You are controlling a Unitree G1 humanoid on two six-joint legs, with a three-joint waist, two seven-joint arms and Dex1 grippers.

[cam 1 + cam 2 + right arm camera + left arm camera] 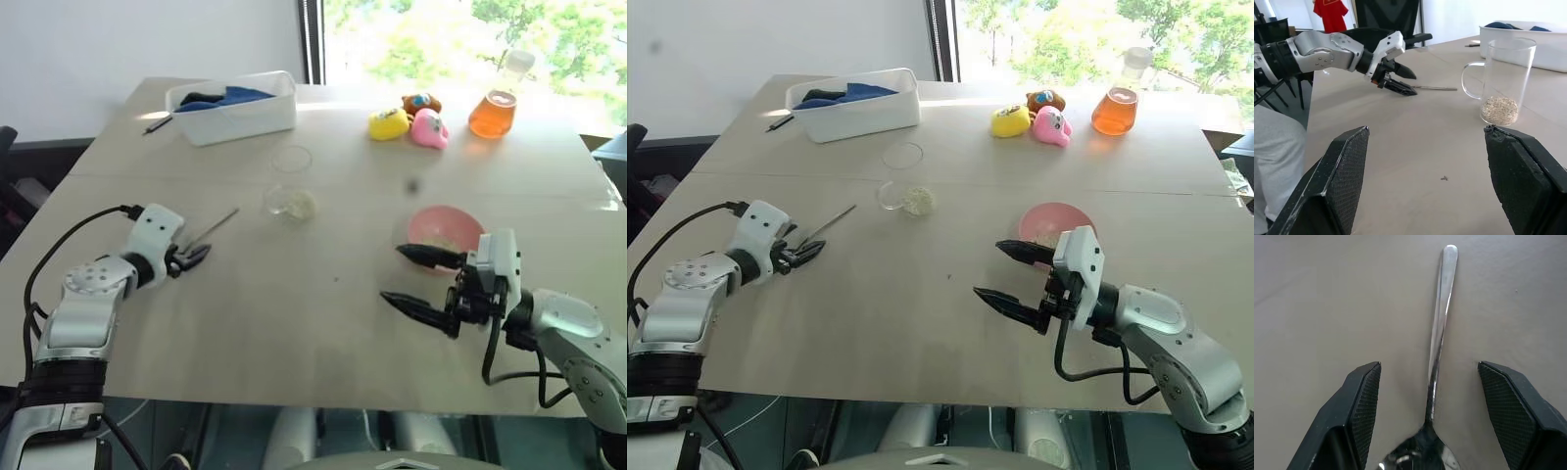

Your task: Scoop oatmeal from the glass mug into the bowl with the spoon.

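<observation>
**Spoon straddled, not yet gripped**

Our left gripper stands spread, a finger on either side of the spoon, which lies flat on the table with its handle toward one o'clock. Our right gripper is also spread and empty, with the pink bowl just beyond at one o'clock. The glass mug, oatmeal at its bottom, stands near two o'clock of the spoon. We judge the thin metal may skate or pivot as the fingers close. The pale wood tabletop is lit from a sunny window.
</observation>
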